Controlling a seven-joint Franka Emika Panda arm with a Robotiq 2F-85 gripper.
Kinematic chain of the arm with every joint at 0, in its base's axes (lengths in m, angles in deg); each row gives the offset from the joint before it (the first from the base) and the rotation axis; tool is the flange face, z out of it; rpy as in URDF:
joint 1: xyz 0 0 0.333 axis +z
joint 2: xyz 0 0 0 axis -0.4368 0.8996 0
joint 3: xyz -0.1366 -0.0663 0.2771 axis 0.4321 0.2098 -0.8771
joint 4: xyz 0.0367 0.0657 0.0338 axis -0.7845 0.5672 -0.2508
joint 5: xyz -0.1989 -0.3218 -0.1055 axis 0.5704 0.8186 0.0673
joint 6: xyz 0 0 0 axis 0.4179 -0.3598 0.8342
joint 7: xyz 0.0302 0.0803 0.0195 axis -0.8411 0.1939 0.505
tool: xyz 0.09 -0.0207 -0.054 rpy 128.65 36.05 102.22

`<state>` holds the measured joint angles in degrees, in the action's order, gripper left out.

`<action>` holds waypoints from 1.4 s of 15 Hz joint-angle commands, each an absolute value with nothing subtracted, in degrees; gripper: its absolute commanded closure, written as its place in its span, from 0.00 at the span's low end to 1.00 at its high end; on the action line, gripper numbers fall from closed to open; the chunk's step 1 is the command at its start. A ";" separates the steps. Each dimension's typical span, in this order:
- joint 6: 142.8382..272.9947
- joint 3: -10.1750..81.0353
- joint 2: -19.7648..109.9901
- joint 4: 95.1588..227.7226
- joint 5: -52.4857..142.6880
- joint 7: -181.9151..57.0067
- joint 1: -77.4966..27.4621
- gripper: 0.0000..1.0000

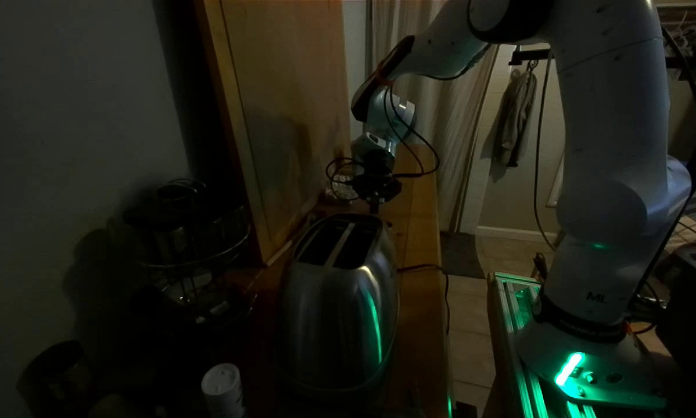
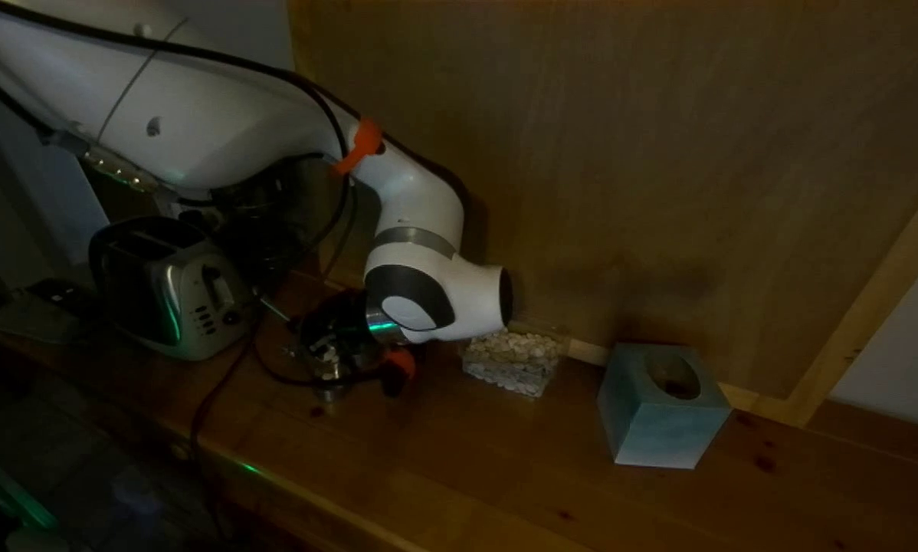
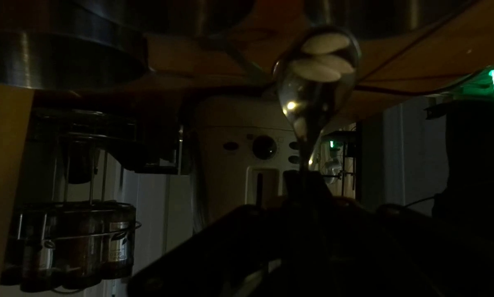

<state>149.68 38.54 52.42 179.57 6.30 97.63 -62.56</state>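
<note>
Gripping tight, pincer (image 3: 306, 175) is clamped on the spoon (image 3: 302, 97) by its handle; long axis runs straight out ahead, bowl end farthest, pale bits (image 3: 316, 71) in it. Metal containers (image 3: 65, 62) near it on desk (image 3: 408, 55); toaster (image 3: 230, 119) beyond.

The hand (image 2: 296, 325) seemingly grips a utensil (image 2: 275, 308) near the toaster (image 2: 174, 295).

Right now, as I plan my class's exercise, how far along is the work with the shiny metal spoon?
Looks done: the shiny metal spoon is loaded with pale oval pieces, perhaps from the clear box of similar-looking pieces. In hand: the black gripper is shut on the spoon. Probably left: tipping the pieces from its bowl, perhaps into a shiny cylindrical metal vessel, whose inside is hidden.
</note>
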 commanded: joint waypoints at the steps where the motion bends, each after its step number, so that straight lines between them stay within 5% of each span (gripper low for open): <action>1: 146.29 41.42 54.45 177.59 5.29 99.40 -61.42 0.98; 21: 142.33 43.63 57.20 177.84 1.34 99.16 -62.09 0.98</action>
